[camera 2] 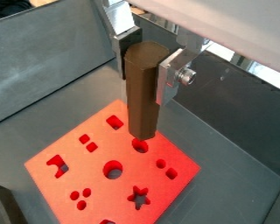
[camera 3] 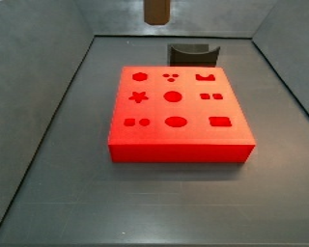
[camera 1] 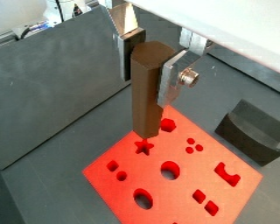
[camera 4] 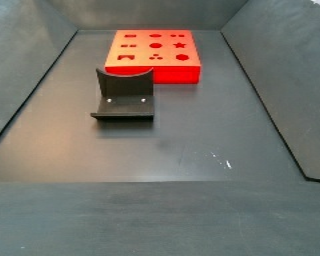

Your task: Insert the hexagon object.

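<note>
My gripper [camera 1: 149, 74] is shut on the hexagon object [camera 1: 146, 96], a long brown peg held upright between the silver fingers, as both wrist views show [camera 2: 142, 101]. The peg hangs well above the red block [camera 1: 184, 175], over its top face near the star-shaped hole [camera 1: 143, 147]. In a side view only the peg's lower end [camera 3: 156, 10] shows, high above the far side of the red block [camera 3: 177, 121]. The block's top face has several shaped holes. The gripper is out of the frame in the side view where the block [camera 4: 156, 55] sits at the back.
The dark fixture [camera 4: 123, 95] stands on the grey floor beside the red block; it also shows in a side view [camera 3: 189, 50] and a wrist view [camera 1: 254, 129]. Grey sloped walls [camera 3: 47, 116] enclose the floor on all sides.
</note>
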